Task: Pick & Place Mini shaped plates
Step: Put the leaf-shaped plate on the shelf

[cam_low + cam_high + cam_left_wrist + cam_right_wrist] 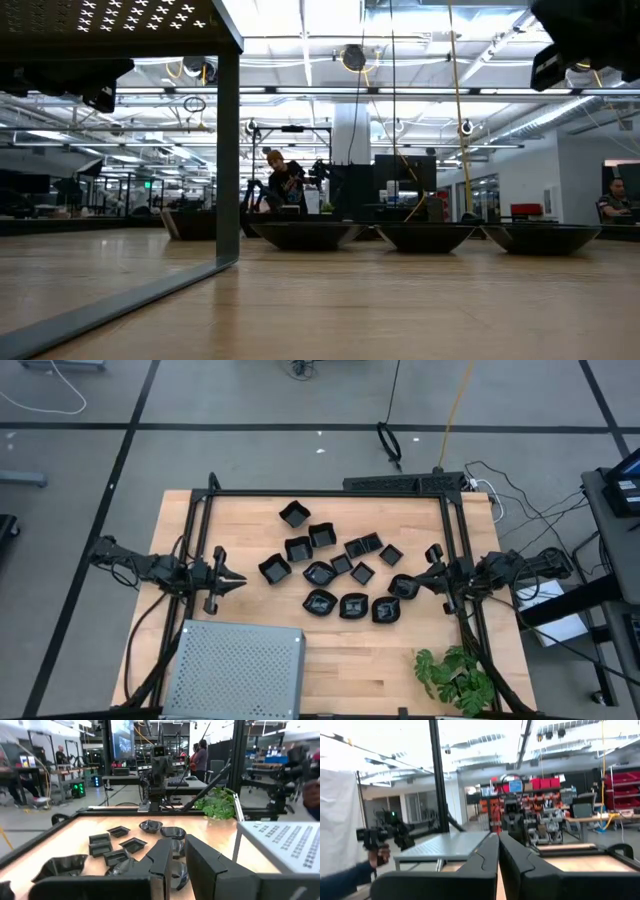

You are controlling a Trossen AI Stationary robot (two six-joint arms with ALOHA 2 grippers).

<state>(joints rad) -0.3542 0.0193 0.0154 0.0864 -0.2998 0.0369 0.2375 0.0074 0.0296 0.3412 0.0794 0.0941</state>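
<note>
Overhead, tabletop-level, two wrist views, table (400,660) shared

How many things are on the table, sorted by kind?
Black mini plates: 14, as far as the crowded cluster lets me tell
Grey perforated tray: 1
Green plant: 1
Total: 16
</note>
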